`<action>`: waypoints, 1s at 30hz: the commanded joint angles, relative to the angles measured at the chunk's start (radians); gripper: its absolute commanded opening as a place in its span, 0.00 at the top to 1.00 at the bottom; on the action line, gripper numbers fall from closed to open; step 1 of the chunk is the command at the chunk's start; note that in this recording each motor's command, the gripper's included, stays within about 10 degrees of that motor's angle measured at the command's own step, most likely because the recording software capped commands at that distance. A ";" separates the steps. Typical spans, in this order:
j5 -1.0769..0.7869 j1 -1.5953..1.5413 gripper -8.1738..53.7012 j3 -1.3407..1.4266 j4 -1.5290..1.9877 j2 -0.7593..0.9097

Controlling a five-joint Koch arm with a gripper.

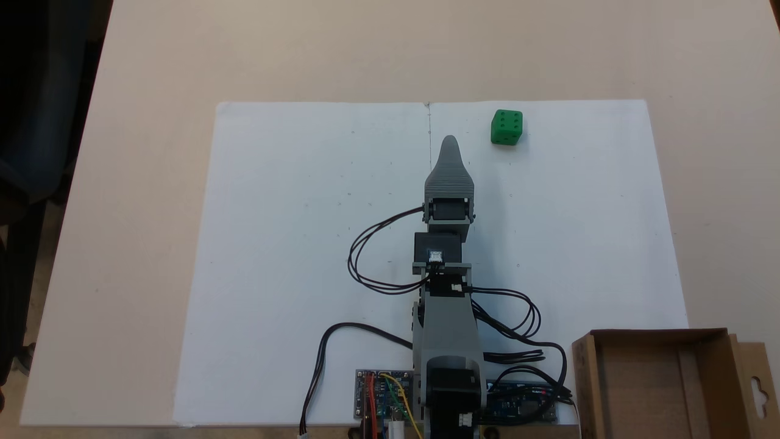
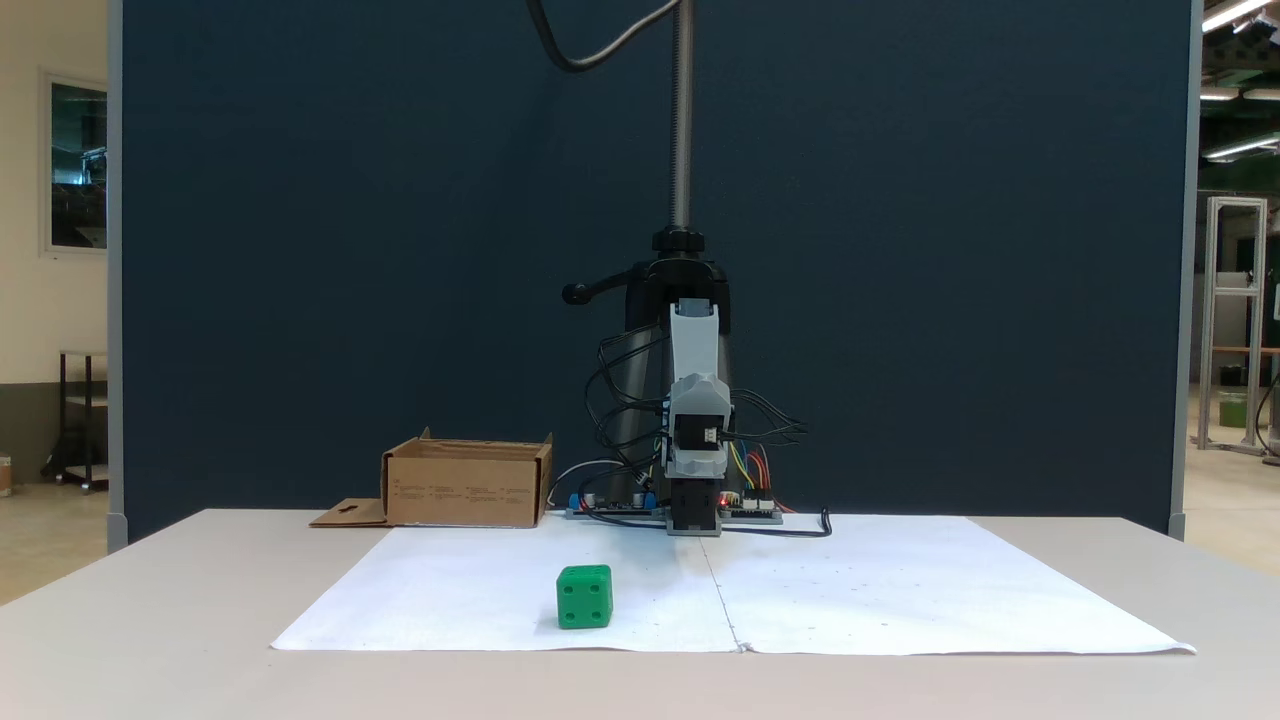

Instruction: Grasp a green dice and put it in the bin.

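Observation:
The green dice (image 1: 507, 127) rests on the white paper sheet, near its far edge, just right of the middle line, in a fixed view from above, and at the sheet's front edge (image 2: 585, 597) in a fixed view from the front. My gripper (image 1: 450, 143) points along the sheet's middle line, short of the dice and to its left, with nothing seen in it. Only its grey upper jaw shows, so its opening is hidden. From the front, the gripper (image 2: 697, 462) faces the camera. The bin (image 1: 655, 334), a brown cardboard box, stands empty beside the arm's base (image 2: 465, 487).
The white paper sheet (image 1: 292, 244) covers the middle of the beige table (image 1: 152, 73). Black cables (image 1: 365, 256) loop beside the arm, and circuit boards (image 1: 384, 396) lie at its base. A camera stand pole (image 2: 683, 110) rises behind the arm. The bin's flap (image 1: 758, 384) sticks out sideways.

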 commanded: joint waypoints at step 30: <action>-0.057 0.156 0.18 -1.173 1.610 -0.439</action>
